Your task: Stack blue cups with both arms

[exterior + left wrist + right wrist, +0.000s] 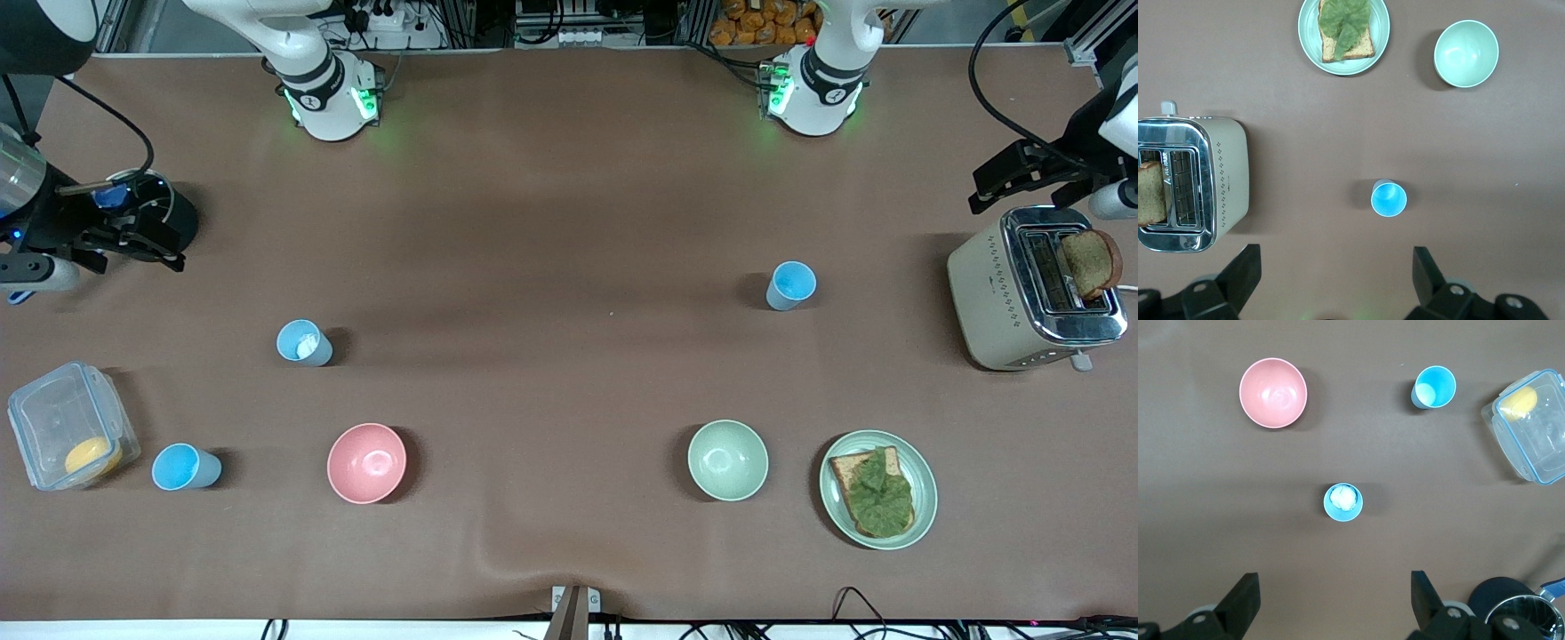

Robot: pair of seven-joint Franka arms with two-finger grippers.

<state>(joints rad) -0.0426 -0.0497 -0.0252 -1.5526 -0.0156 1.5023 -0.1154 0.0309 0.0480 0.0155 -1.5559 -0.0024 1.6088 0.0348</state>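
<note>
Three blue cups stand upright and apart on the brown table. One cup (790,285) (1389,199) is toward the left arm's end. A second cup (303,343) (1343,501) holds something white. A third cup (184,468) (1434,387) stands beside a clear container. My left gripper (1000,182) (1336,267) is open and empty, high over the table's end next to the toaster. My right gripper (147,244) (1335,587) is open and empty, high over the right arm's end by a black pot.
A pink bowl (366,462) (1273,392), a pale green bowl (727,460) (1466,53) and a plate (925,498) (1308,40) of toast with lettuce sit near the front camera. A toaster (996,293) (1228,173) holds bread. A clear container (53,418) (1538,447) and black pot (173,213) (1501,600) stand at the right arm's end.
</note>
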